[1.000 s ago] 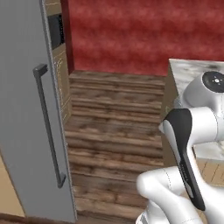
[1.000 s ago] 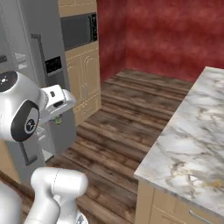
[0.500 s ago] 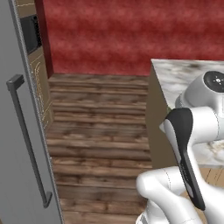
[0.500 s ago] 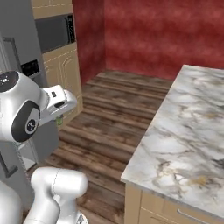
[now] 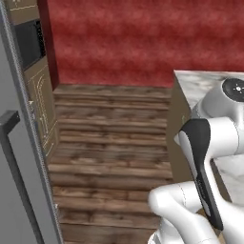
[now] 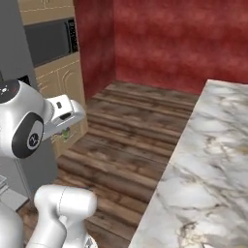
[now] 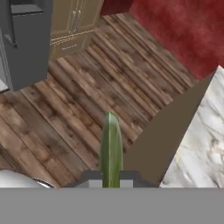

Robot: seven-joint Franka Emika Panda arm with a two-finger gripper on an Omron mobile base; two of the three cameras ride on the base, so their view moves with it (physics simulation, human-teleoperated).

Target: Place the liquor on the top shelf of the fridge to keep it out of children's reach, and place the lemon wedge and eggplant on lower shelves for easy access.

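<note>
The lemon wedge [image 7: 111, 148], a thin yellow-green sliver, stands pinched between the closed dark fingers of the gripper [image 7: 111, 180], above the brown wooden plank floor [image 7: 74, 109].

No legible text or labels.

The base has swung right, sliding the fridge [image 5: 19, 181] toward the frame's left edge
</note>
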